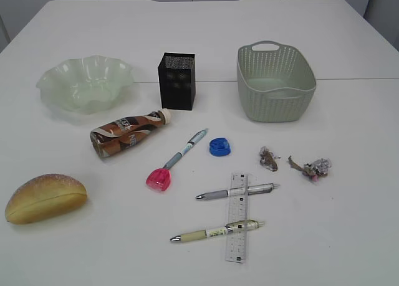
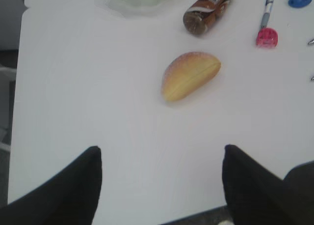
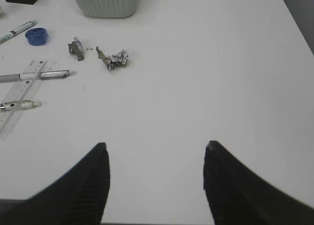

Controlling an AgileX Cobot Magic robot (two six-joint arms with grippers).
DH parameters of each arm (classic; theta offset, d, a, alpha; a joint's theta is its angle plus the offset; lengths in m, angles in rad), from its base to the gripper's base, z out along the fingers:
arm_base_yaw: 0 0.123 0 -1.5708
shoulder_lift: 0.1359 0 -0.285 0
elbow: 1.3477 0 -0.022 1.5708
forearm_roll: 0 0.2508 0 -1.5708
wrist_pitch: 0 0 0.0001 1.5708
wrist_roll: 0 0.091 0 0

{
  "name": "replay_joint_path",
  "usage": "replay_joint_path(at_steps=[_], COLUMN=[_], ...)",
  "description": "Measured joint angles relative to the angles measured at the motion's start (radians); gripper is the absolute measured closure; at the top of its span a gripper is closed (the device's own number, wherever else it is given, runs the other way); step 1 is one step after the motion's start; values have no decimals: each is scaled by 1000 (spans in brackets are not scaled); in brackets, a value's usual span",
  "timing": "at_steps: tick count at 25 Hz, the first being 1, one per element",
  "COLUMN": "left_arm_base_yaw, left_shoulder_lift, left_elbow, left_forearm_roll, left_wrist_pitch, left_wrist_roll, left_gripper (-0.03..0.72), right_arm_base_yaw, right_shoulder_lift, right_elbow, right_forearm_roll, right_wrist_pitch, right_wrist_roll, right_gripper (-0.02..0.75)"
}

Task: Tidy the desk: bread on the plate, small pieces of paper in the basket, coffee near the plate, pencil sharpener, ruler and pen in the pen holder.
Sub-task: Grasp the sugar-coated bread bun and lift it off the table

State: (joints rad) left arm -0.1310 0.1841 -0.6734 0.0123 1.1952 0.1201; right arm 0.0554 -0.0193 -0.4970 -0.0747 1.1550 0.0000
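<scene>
**Desk untidied, both claws spread above bare table**

Nearest the camera, the left gripper (image 2: pixel 162 186) hangs with its fingers spread wide over the near table edge, holding nothing; the right gripper (image 3: pixel 156 183) is likewise spread and empty. Neither shows in the exterior view.

Taking the clear ruler (image 1: pixel 237 216) as landmark: it lies near the front of the white table (image 1: pixel 349 224), running front to back. A cream-barrelled pen (image 1: pixel 217 231) lies across its near half and a grey pen (image 1: pixel 237 191) across its far half, both touching it. Well to its left, at the front corner, sits the bread (image 1: pixel 45 198), alone on the table. Just beyond and left of the ruler lies a pink pencil sharpener (image 1: pixel 158 180), with a third, bluish pen (image 1: pixel 186 149) slanting away from it; whether the two touch is hard to judge. Just beyond the ruler is a blue pencil sharpener (image 1: pixel 219 147). Beyond and to its right lie two small crumpled pieces of paper (image 1: pixel 269 158) (image 1: pixel 313 168), apart from each other.

Farther left, the coffee bottle (image 1: pixel 128 133) lies on its side. Behind it stands the black pen holder (image 1: pixel 176 81); its inside is too dark to read surely. Far left of the ruler is the pale green plate (image 1: pixel 85 85), a wavy-rimmed dish with nothing on it. Far right is the basket (image 1: pixel 275 81), its visible interior empty.
</scene>
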Motion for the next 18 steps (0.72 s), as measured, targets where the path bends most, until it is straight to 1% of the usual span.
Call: replay_joint_path(at_steps=[4,7,11,14,18], left_arm_base_yaw=[0,0,0,-36,-126], left_shoulder_lift=[170,284,426,527,703], left_elbow=[-106,-170,-231,-268,-347], left_forearm_roll=[22,26,28,58,134], left_wrist_pitch=[62,65,65,65,65], left_wrist_roll=[0,0,0,0,0], left_gripper=[128,128,128,128,128], right_arm_base_yaw=[0,0,0,0,0], right_shoulder_lift=[0,14,162,332,561], right_elbow=[-2,-4,-42,-93,-178], right_forearm_roll=[6,28,88,107,121], right_wrist_pitch=[11,23,74,95,99], right_wrist_roll=[24,100,131,163,181], right_gripper=[295,295,295,295,295])
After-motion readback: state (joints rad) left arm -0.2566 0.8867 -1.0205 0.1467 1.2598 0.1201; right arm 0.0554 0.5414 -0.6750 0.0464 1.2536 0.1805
